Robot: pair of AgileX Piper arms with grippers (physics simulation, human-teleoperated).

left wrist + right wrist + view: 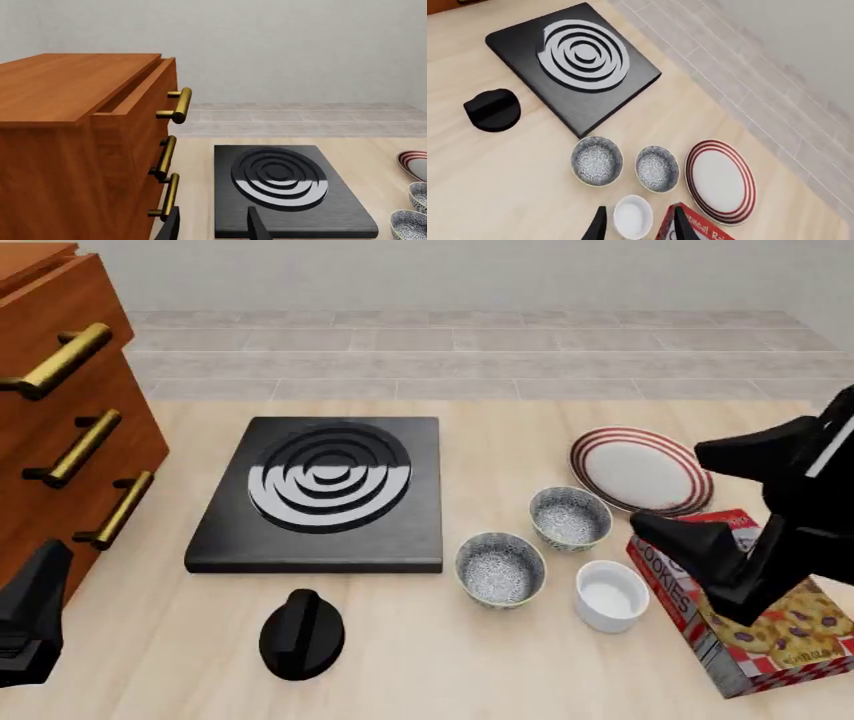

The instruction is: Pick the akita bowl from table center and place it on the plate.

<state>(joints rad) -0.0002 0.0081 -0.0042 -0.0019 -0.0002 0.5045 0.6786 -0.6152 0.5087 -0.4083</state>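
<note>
The right end effector [714, 515] hovers above the table's right side with its two dark fingers spread apart and nothing between them, poised over a cookie box [747, 615] and a plain white ramekin [611, 595]; in its wrist view the fingertips [599, 227] frame the ramekin, so it looks staged for a descent rather than committed to a grasp. From the ramekin, at about 10 o'clock, sits one akita bowl [501, 568], near the table's middle and just beside the stove's front corner; this one I judge to be the target. Its twin bowl [570, 517] stands close at the first bowl's 1 o'clock, apart from it. Further out at 1 o'clock again lies the plate [641, 470], red-striped, bare, and nearest the second bowl, so the carry should be short but must clear that twin. At 9 o'clock from the bowls rests the black stove plate [320, 492], with a black knob [302, 633] in front of it. The left end effector [213, 225] is parked low at the far left beside the wooden drawer cabinet [60, 430], fingers apart and holding nothing, well out of the working zone.
</note>
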